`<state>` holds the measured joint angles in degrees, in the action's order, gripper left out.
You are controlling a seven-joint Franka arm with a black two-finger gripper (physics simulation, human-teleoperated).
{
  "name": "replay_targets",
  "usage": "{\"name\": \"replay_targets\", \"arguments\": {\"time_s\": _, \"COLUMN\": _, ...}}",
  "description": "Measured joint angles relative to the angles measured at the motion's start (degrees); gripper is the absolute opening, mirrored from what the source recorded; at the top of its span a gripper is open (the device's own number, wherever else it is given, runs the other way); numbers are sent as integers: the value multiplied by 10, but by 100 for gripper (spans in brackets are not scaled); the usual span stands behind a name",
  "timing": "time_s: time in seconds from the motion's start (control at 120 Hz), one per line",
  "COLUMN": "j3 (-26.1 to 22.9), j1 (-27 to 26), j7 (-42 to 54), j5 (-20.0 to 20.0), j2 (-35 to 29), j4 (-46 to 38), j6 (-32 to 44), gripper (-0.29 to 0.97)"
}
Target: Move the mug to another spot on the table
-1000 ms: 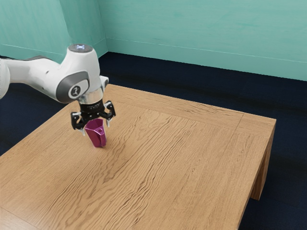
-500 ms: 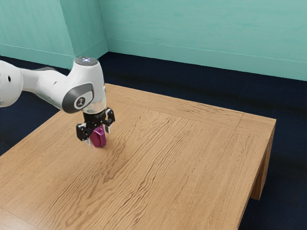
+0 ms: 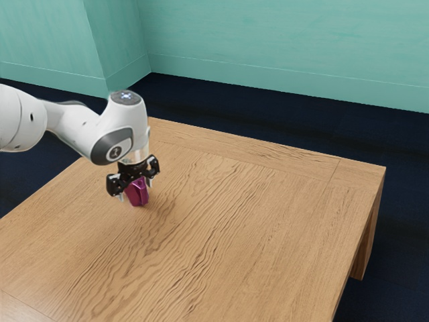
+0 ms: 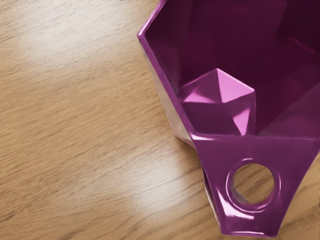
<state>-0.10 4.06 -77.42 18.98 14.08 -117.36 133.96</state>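
The gripper (image 3: 134, 190) is low over the purple mug (image 3: 139, 195), which stands on the table left of the exterior view's centre. I cannot tell whether its grasp has closed. Lifting, carrying and setting down all look yet to be done.

Dark navy floor (image 3: 281, 117) all round — teal walls (image 3: 281, 40) behind, meeting at a corner.

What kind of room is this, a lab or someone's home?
Probably a simulated test room, not a home: plain teal walls, dark blue floor, one wooden table with a purple mug at the pincer.
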Motion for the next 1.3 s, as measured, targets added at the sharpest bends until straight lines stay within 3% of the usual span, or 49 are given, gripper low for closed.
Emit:
{"name": "replay_targets", "arguments": {"time_s": 0.767, "j3": 1, "j1": 20, "j7": 27, "j5": 10, "j2": 67, "j4": 30, "j6": 72, "gripper": 65}}
{"name": "replay_targets", "arguments": {"time_s": 1.05, "j3": 9, "j1": 20, "j7": 31, "j5": 9, "j2": 74, "j4": 33, "j6": 82, "gripper": 46}}
{"name": "replay_targets", "arguments": {"time_s": 1.3, "j3": 9, "j1": 20, "j7": 31, "j5": 6, "j2": 74, "j4": 33, "j6": 89, "gripper": 19}}
